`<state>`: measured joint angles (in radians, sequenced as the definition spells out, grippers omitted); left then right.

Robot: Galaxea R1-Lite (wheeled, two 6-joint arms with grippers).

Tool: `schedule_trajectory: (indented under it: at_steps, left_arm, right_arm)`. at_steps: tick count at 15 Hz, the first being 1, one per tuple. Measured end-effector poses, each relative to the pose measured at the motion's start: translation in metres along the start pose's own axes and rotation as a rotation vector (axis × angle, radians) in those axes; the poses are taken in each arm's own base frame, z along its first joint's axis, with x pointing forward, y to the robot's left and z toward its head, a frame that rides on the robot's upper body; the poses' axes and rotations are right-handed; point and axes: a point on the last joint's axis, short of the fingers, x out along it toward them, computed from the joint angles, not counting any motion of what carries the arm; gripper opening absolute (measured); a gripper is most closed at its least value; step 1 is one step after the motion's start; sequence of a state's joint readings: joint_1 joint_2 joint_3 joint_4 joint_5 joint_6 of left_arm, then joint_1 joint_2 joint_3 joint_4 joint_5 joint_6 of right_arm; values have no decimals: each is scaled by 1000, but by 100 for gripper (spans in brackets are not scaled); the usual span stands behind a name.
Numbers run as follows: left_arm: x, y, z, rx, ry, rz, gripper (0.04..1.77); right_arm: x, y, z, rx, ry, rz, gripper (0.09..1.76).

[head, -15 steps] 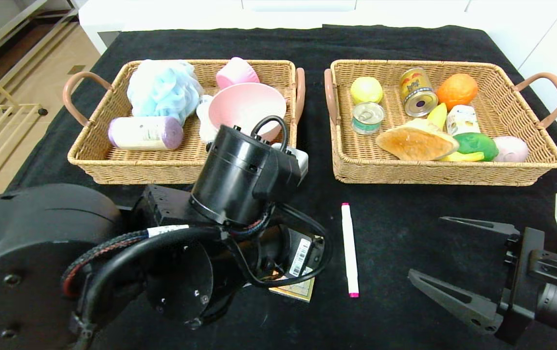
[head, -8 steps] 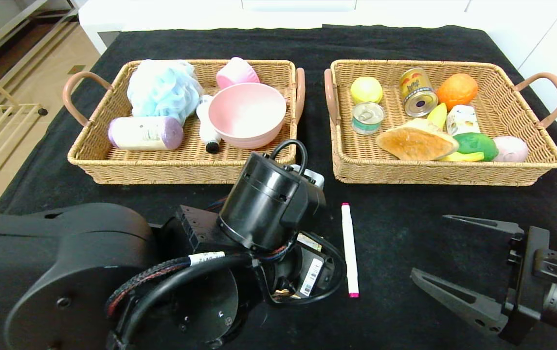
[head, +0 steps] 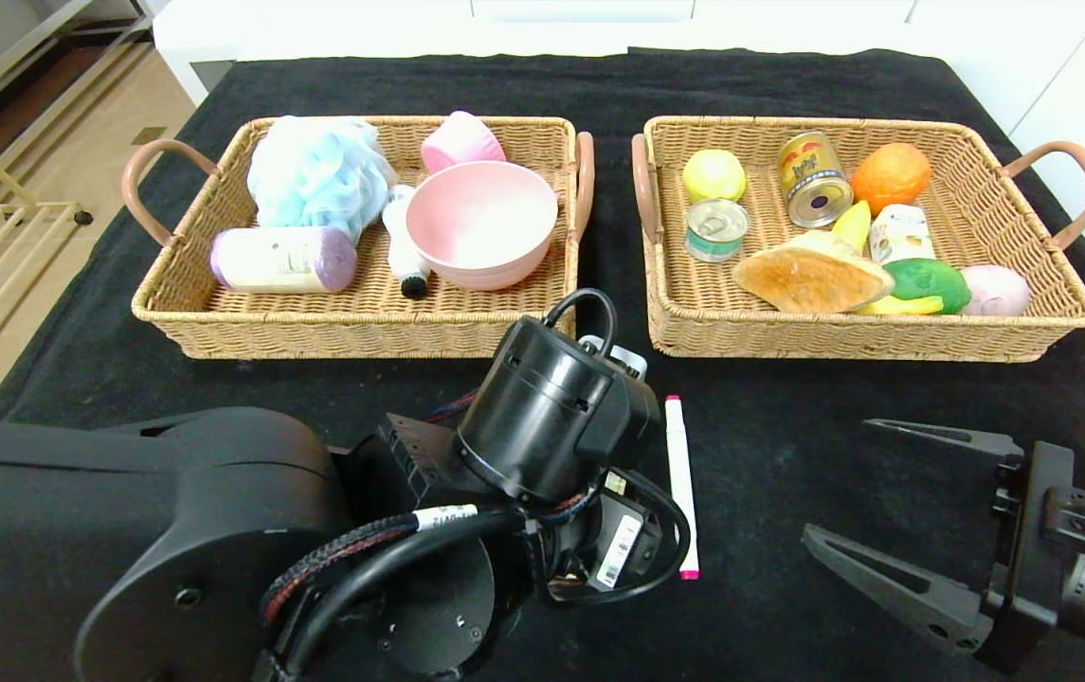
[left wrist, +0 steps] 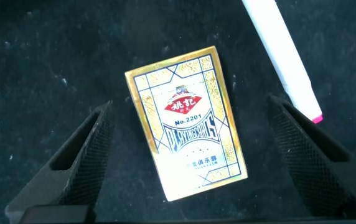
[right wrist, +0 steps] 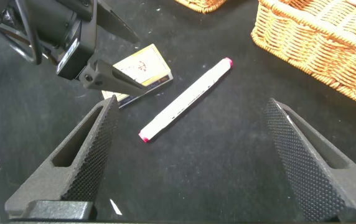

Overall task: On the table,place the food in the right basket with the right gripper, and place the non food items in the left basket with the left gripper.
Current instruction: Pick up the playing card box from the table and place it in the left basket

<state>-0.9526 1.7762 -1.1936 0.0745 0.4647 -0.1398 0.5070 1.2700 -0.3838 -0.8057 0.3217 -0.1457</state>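
Head view shows two wicker baskets side by side in the upper half of the frame, on a black table [head: 769, 417]. The left basket [head: 220, 327] holds five things: one blue bath sponge [head: 315, 175], one lilac roll [head: 281, 259], one white bottle [head: 400, 246], one pink bowl [head: 480, 223] and one pink cup [head: 460, 140]. The right basket [head: 1025, 332] holds food: one yellow ball-shaped fruit [head: 713, 174], two cans [head: 717, 229], one orange [head: 890, 176], one bread loaf [head: 809, 275], one white packet [head: 899, 232], one green fruit [head: 928, 282], one pinkish round piece [head: 995, 290], plus yellow pieces I cannot count. Two loose things lie on the table below the baskets: one white marker [head: 681, 474] with a pink tip, at centre frame, and one pack of playing cards [left wrist: 188, 121], hidden in the head view under the left arm. In the left wrist view the left gripper [left wrist: 212, 158] hangs over the pack with its jaws spread wide on either side of it, gripping nothing; the marker lies just beside, in the upper right of that frame. The right gripper [head: 883, 511] sits at the lower right of the head view, jaws wide apart and empty.
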Motion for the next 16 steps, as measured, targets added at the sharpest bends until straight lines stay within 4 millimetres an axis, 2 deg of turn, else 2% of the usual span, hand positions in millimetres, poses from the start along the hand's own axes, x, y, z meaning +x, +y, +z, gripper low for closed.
schedule_trajectory:
  at_steps: [16]
  left_arm:
    - [8, -2, -7, -25, 43, 1, 172]
  right_arm:
    - [8, -2, -8, 14, 43, 3, 171]
